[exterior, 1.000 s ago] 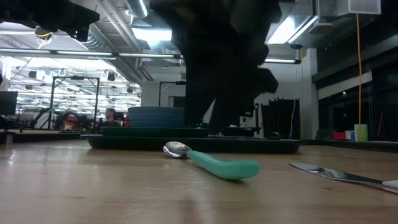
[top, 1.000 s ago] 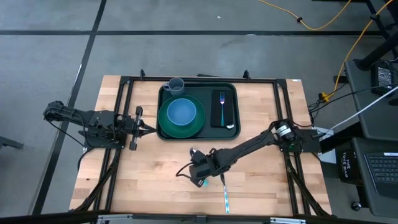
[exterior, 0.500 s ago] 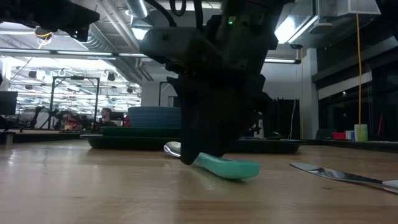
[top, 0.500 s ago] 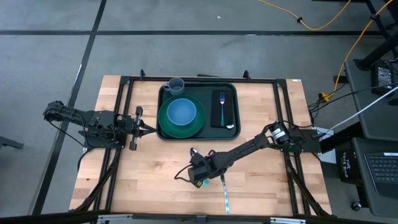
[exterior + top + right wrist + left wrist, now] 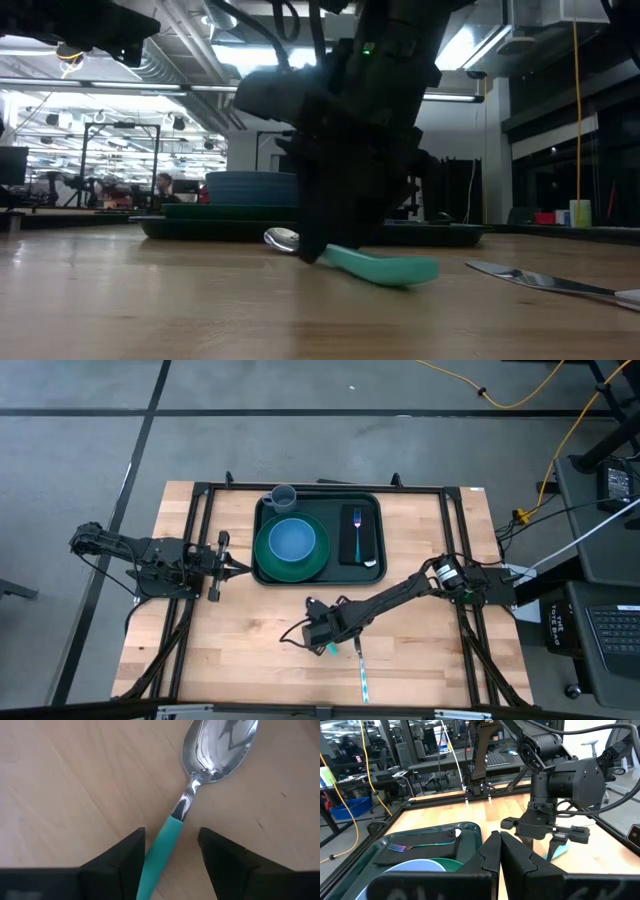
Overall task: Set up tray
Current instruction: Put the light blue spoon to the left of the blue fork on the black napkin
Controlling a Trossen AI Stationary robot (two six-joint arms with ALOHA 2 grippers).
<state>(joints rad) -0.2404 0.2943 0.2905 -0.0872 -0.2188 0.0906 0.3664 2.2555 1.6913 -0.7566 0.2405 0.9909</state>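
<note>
The dark tray (image 5: 381, 505) at the table's far middle holds a green plate (image 5: 268, 562) with a blue bowl (image 5: 292, 540), a grey cup (image 5: 283, 496), and a black napkin (image 5: 358, 550) with a fork (image 5: 357, 522) on it. A spoon (image 5: 220, 745) with a teal handle lies flat on the wood in front of the tray. My right gripper (image 5: 171, 834) is down at the table, open, one finger on each side of the handle. My left gripper (image 5: 238, 567) waits shut at the tray's left. My right gripper's fingers (image 5: 125, 855) point down from above and stand across the spoon's teal handle (image 5: 162, 845), close to where it meets the metal neck. One finger is right against the handle; I cannot tell whether it touches. The spoon lies flat on the table.
A knife (image 5: 361, 672) lies on the wood near the front edge, just right of the spoon; it also shows in the low view (image 5: 540, 280). Black frame rails (image 5: 200, 560) run along the table's left and right sides.
My right gripper has come down to the table over the spoon's handle. The free end of the spoon's handle has slid a little toward the table's right, while its bowl has stayed about where it was.
</note>
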